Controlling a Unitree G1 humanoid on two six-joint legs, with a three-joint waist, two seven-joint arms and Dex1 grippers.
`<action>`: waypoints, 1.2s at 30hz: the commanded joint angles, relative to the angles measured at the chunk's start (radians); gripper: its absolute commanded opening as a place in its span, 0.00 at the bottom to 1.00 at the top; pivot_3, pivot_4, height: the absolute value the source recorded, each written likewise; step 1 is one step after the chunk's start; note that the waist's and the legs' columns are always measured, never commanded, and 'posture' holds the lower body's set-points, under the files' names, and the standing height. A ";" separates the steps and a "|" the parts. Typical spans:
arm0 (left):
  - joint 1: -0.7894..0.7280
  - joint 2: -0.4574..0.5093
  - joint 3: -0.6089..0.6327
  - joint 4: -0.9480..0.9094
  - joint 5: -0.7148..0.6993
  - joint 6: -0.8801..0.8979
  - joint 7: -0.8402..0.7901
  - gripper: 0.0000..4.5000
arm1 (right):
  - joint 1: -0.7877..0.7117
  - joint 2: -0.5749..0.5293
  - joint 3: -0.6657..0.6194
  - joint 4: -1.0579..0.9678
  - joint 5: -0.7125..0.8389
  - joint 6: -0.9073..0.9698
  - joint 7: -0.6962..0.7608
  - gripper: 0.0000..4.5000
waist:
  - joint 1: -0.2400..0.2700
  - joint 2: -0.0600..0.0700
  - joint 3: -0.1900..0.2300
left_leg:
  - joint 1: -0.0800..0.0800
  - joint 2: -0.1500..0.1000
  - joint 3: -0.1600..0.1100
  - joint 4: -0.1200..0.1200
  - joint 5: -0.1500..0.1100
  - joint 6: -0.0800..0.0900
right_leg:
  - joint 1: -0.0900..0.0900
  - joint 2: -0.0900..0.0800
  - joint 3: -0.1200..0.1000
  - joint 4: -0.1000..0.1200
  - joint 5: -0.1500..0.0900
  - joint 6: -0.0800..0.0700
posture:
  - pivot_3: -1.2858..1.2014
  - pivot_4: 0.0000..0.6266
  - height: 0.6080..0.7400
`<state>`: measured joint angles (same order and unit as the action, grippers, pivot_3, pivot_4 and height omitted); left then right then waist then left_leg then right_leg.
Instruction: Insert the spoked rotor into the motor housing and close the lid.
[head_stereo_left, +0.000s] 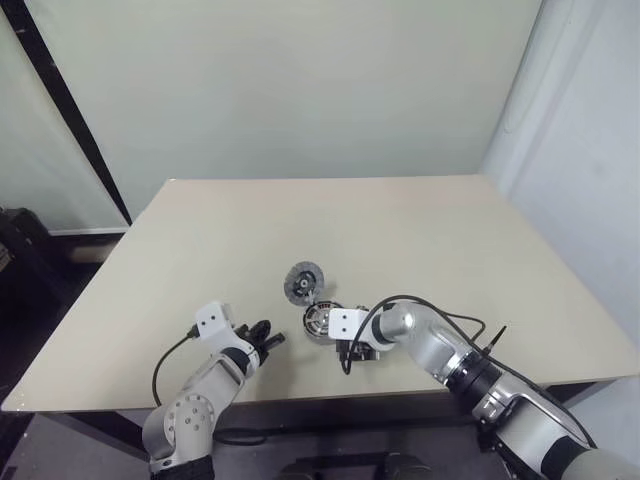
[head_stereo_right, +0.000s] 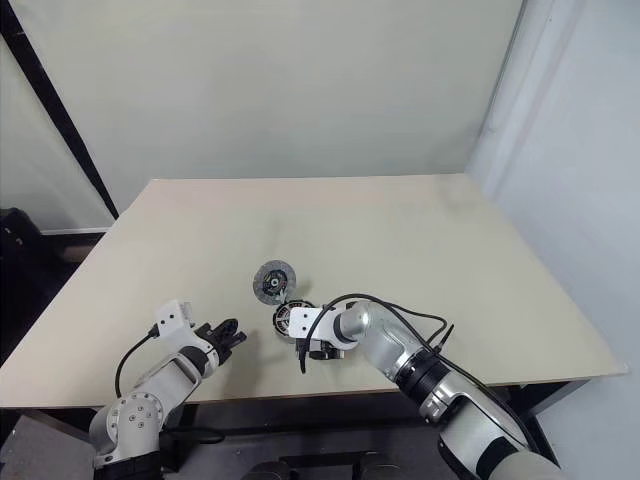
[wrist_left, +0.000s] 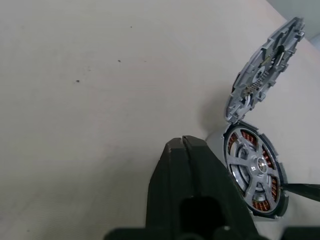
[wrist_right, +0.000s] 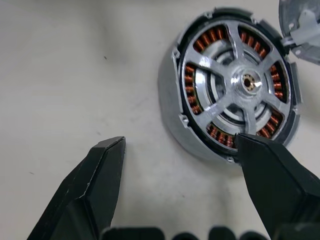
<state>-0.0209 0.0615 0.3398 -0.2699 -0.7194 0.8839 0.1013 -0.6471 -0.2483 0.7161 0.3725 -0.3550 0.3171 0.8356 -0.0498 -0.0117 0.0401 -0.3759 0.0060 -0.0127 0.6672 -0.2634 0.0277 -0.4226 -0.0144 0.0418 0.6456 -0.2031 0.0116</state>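
Observation:
The motor housing (head_stereo_left: 318, 320) is a short silver cylinder standing near the table's front edge, between my two arms. Inside it the spoked rotor (wrist_right: 247, 80) lies flat, its silver spokes and hub over copper windings. The round grey lid (wrist_left: 265, 70) is hinged at the housing's far rim and stands open, tilted up. My right gripper (wrist_right: 180, 145) is open beside the housing's near wall, with one fingertip (wrist_right: 272, 180) against the rim. My left gripper (wrist_left: 185, 150) is shut on nothing, a little to the left of the housing (wrist_left: 252, 172).
The beige table (head_stereo_left: 400, 230) reaches back to a pale wall. Its front edge runs just under both arms. A black cable (head_stereo_left: 430, 305) loops over my right forearm.

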 joint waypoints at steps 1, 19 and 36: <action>-0.023 0.007 0.006 -0.011 0.007 -0.012 0.004 0.00 | -0.023 0.009 -0.016 0.004 -0.023 -0.032 -0.021 0.64 | 0.000 0.000 0.000 | 0.000 0.000 0.000 0.000 0.000 0.000 | 0.000 0.000 0.000 0.000 0.000 0.000 | 0.52 0.00 1.00; -0.017 0.021 0.013 0.019 0.024 -0.033 -0.007 0.00 | 0.041 0.060 -0.094 -0.141 0.017 0.151 0.012 0.01 | 0.001 0.000 0.000 | 0.000 -0.001 -0.001 0.001 0.001 -0.001 | 0.001 0.000 0.000 0.000 0.000 0.000 | 0.52 0.00 1.00; -0.023 -0.023 -0.028 0.083 0.089 -0.123 -0.031 0.00 | 0.115 0.256 -0.216 -0.293 0.237 0.773 -0.077 0.01 | 0.000 0.000 0.000 | 0.000 0.000 -0.001 0.001 0.001 -0.002 | 0.000 0.000 -0.001 0.001 0.000 0.000 | 0.52 0.00 1.00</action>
<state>-0.0208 0.0407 0.3170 -0.1711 -0.6355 0.7866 0.0839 -0.5304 -0.0081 0.5264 0.0782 -0.1384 1.0886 0.7974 -0.0496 -0.0119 0.0399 -0.3765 0.0058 -0.0139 0.6677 -0.2625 0.0258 -0.4231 -0.0144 0.0407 0.6466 -0.2031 0.0116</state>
